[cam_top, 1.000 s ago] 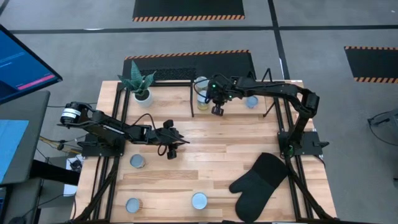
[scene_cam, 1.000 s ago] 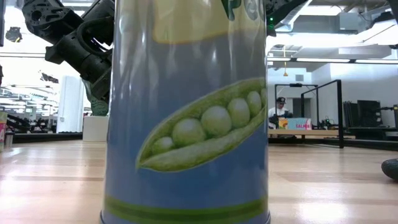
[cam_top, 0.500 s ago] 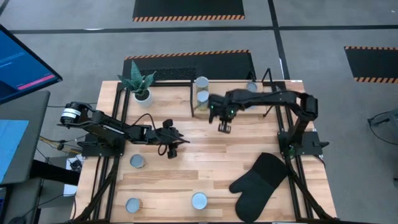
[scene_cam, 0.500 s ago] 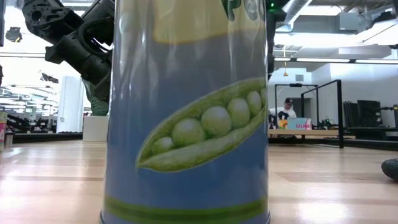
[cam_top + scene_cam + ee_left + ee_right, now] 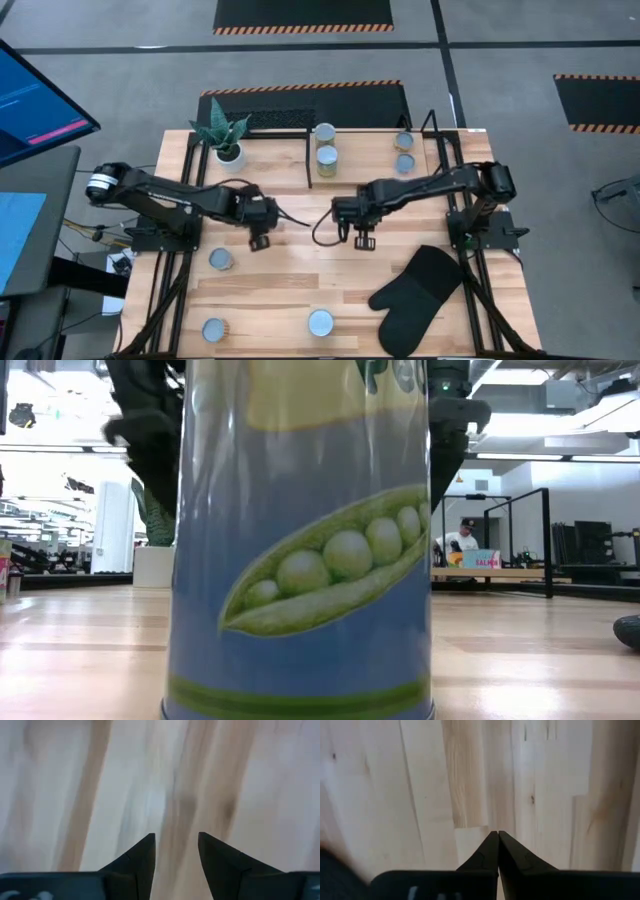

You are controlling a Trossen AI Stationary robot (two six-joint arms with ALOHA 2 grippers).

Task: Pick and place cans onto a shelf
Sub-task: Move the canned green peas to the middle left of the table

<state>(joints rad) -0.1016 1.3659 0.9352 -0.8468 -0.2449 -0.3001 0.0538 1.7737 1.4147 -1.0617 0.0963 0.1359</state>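
While four cans [image 5: 327, 157] already sit in the shelf [image 5: 350, 125] at the far edge, two at its left end and two at its right, we count three more on the near part of the table [image 5: 330, 270]: one near-left [image 5: 220, 260], one at the near-left corner [image 5: 213, 329], one near-centre [image 5: 320, 322], which fills the low view. Left gripper [image 5: 259, 240] hangs over bare wood just far-right of the near-left can, fingers apart, nothing held. Right gripper [image 5: 364, 241] is mid-table, fingers pressed together, empty. We judge the step in hand is fetching another can; the left one is closest. Do it well: centre the open fingers over the can top, come straight down, close around the side low enough not to tip it. Oven mitt [image 5: 412, 290] and plant pot [image 5: 229, 155] are off the path.
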